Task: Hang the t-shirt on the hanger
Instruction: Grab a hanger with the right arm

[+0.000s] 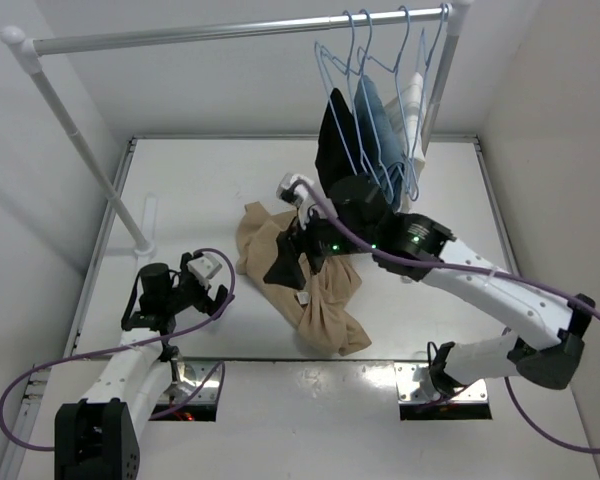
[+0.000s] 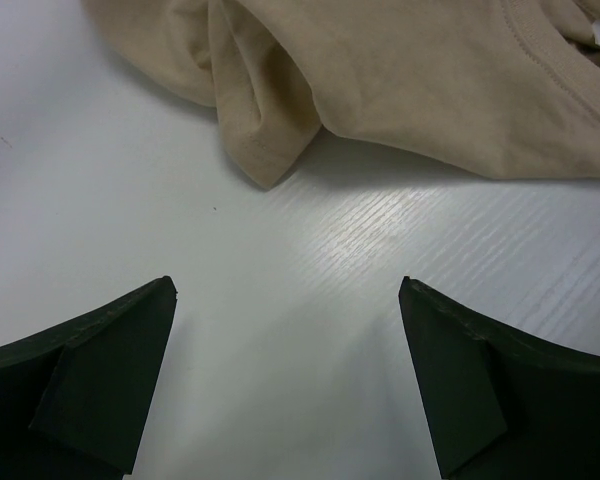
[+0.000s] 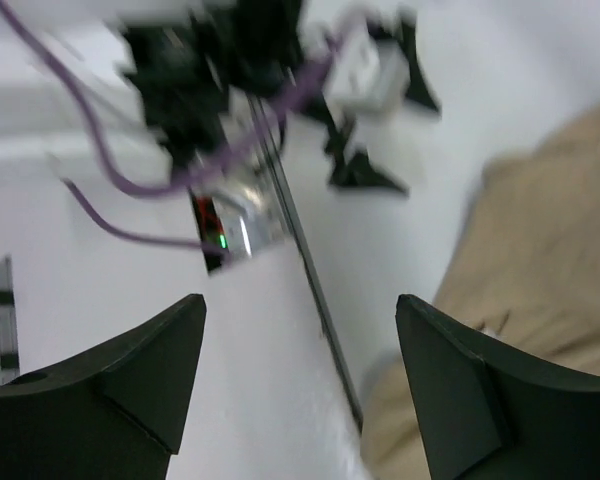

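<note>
The tan t-shirt (image 1: pixel 320 300) lies crumpled on the white table, and its small white label (image 1: pixel 304 298) shows. My right gripper (image 1: pixel 286 262) hovers over the shirt's left part, open, with nothing between its fingers (image 3: pixel 300 300); the shirt (image 3: pixel 550 250) fills that view's right side. My left gripper (image 1: pixel 215 280) is open low over the table (image 2: pixel 287 285), just left of the shirt. A folded sleeve and the collar (image 2: pixel 400 70) lie ahead of it. Light-blue wire hangers (image 1: pixel 363 45) hang on the rail at the back right.
A metal rail (image 1: pixel 230 32) crosses the back on slanted posts. A black garment (image 1: pixel 335 140), a blue denim one (image 1: pixel 375 120) and a white one (image 1: pixel 412 100) hang there on hangers. The right wrist view shows the left arm (image 3: pixel 210 70) and the table's near edge (image 3: pixel 320 310).
</note>
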Tool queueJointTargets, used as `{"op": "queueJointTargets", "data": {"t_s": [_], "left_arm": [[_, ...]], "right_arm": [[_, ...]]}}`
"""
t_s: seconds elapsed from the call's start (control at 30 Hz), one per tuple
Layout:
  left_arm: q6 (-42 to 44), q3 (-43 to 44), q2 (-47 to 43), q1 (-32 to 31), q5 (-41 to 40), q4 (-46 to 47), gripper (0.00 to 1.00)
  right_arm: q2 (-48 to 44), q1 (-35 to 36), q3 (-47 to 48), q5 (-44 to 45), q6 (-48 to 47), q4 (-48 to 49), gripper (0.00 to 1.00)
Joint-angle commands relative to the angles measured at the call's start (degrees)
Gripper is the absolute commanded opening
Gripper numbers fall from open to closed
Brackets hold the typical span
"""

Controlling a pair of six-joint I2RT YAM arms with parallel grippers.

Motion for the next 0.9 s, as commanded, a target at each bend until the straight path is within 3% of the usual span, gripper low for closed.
{"op": "queueJointTargets", "data": {"t_s": [0.0, 0.07, 0.17, 0.27, 0.4, 0.53, 0.87], "left_arm": [[0.56, 1.33, -0.69, 0.86, 1.71, 1.65, 1.0], [0.56, 1.33, -0.69, 0.86, 1.71, 1.65, 1.0], [0.56, 1.33, -0.69, 0.86, 1.71, 1.65, 1.0], [0.56, 1.33, -0.69, 0.86, 1.71, 1.65, 1.0], [0.03, 1.33, -0.69, 0.86, 1.71, 1.65, 1.0], [0.03, 1.33, -0.69, 0.86, 1.71, 1.65, 1.0], [0.03, 1.33, -0.69, 0.86, 1.71, 1.65, 1.0]], "right_arm": [[-5.11, 0.22, 5.36, -2.03, 0.73, 14.21, 0.75], [-5.64, 0.22, 7.56, -0.11, 1.34, 17.56, 0.71], [-7.75, -0.3, 11.51, 11.91, 0.56, 19.95, 0.67], [-7.75, -0.31, 15.73, 32.78, -5.06, 18.2, 0.67], [-3.63, -0.31, 21.09, 44.52, -9.64, 12.76, 0.67], [-2.39, -0.31, 21.81, 58.93, -13.05, 14.83, 0.67], [-0.29, -0.84, 20.4, 67.23, -18.51, 18.63, 0.68]]}}
